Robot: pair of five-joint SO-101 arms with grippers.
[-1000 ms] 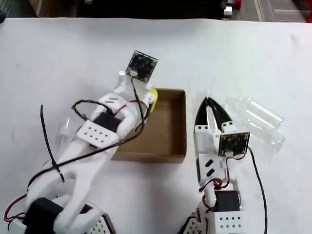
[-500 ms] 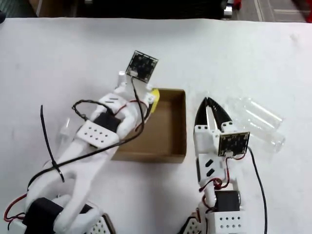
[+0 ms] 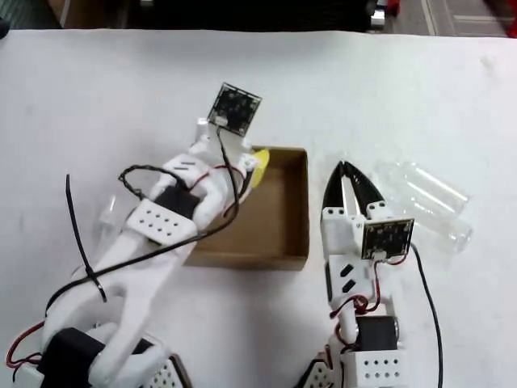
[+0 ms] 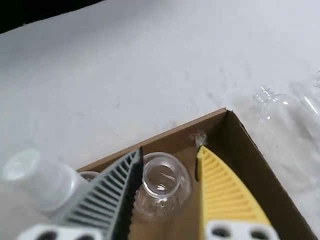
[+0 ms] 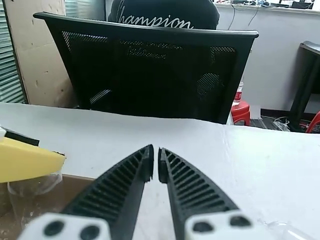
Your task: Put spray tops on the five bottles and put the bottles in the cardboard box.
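Observation:
My left gripper (image 4: 169, 152) hangs over the far corner of the cardboard box (image 4: 250, 155), open. A clear bottle (image 4: 161, 184) with no top stands upright between its grey and yellow fingers. The grey finger touches it and a thin gap shows at the yellow finger (image 3: 258, 164). Beside the grey finger is a bottle with a white spray top (image 4: 35, 175); I cannot tell if it stands inside the box. My right gripper (image 3: 345, 167) rests to the right of the box (image 3: 291, 242), shut and holding nothing (image 5: 155, 156). Clear topless bottles (image 3: 424, 202) lie beside it.
The lying bottles (image 4: 272, 100) are on the white table just beyond the box corner. A black cable (image 3: 81, 242) loops off the left arm. A black mesh chair (image 5: 150, 70) stands past the table's far edge.
The left gripper's yellow finger has swung outward a little over the box corner. The right arm and the lying bottles have not moved.

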